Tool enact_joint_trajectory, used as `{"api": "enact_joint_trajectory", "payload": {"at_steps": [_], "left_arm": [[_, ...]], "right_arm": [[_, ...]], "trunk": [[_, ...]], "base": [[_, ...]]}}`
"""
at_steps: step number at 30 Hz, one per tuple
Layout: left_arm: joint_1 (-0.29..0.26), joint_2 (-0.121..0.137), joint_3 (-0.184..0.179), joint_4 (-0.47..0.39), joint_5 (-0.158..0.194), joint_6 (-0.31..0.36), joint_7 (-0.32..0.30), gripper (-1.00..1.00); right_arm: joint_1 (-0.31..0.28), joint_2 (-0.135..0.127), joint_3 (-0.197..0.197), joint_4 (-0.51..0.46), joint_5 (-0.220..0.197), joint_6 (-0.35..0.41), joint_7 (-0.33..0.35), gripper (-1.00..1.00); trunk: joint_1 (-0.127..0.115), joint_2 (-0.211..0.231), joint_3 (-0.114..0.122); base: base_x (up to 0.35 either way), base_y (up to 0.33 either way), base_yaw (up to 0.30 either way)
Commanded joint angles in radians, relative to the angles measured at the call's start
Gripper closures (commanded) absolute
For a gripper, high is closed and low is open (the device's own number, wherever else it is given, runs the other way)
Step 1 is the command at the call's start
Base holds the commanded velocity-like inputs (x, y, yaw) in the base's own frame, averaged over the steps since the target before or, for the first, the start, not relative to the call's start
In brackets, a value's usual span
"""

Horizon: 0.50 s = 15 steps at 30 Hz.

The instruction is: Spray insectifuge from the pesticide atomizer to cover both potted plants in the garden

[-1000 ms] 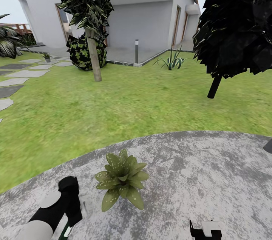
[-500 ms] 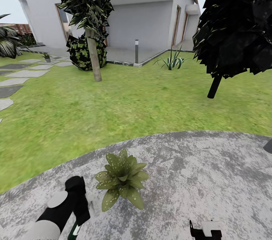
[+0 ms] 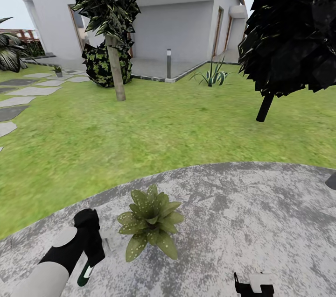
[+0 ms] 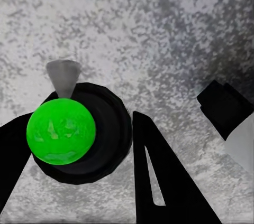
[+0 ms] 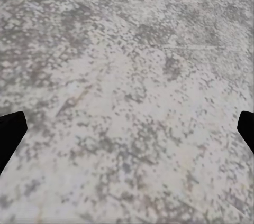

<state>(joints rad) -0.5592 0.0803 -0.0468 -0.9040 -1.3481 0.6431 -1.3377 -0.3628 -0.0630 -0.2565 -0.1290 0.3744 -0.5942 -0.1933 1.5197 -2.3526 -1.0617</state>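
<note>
Atomizer: the pesticide atomizer (image 3: pixel 85 274) hung from the left gripper (image 3: pixel 91 259), its dark green body and white band poking out below the black fingers, just beside the potted plant (image 3: pixel 150 222) on the side away from the dark tree

Left gripper's hold: clenched on the bottle; from the left wrist camera the fingers (image 4: pixel 159 182) flanked its round body (image 4: pixel 79 131) and the bright green cap

Right gripper: its fingertips (image 5: pixel 10 134) sat wide apart over bare paving, holding nothing

Plant: a leafy rosette standing on the grey patio (image 3: pixel 242 213), near the edge that meets the lawn (image 3: pixel 154 129)

Insectifuge: pale specks (image 3: pixel 140 241) already dotted many leaves, though I could not judge whether every leaf was covered

Step, as I read it: spraying this plant

Doing it well: aim the nozzle at the rosette's centre, not the paving beside it, then sweep across to the leaves on the far side from the bottle

Risk: from so low and close beside the plant, spray might catch only the near leaves
</note>
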Motion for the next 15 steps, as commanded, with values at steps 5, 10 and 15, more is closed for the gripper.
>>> {"api": "enact_joint_trajectory", "payload": {"at_steps": [5,10,15], "left_arm": [[-0.045,-0.011,-0.005,-0.007,-0.001,0.015,-0.009,1.0],[-0.105,-0.011,0.051,-0.012,-0.002,0.062,-0.014,1.0],[-0.094,-0.008,0.056,-0.009,-0.006,0.063,-0.005,1.0]], "right_arm": [[-0.001,0.001,-0.004,0.0,0.011,-0.003,-0.006,-1.0],[-0.001,0.002,-0.004,0.0,0.011,-0.003,-0.006,-1.0],[-0.001,0.0,-0.004,0.0,0.011,-0.004,-0.008,-1.0]], "trunk": [[0.0,0.0,-0.001],[0.0,0.0,-0.001],[0.0,0.0,-0.001]], "base": [[0.0,0.0,0.0],[0.0,0.0,0.0],[0.0,0.0,0.084]]}}
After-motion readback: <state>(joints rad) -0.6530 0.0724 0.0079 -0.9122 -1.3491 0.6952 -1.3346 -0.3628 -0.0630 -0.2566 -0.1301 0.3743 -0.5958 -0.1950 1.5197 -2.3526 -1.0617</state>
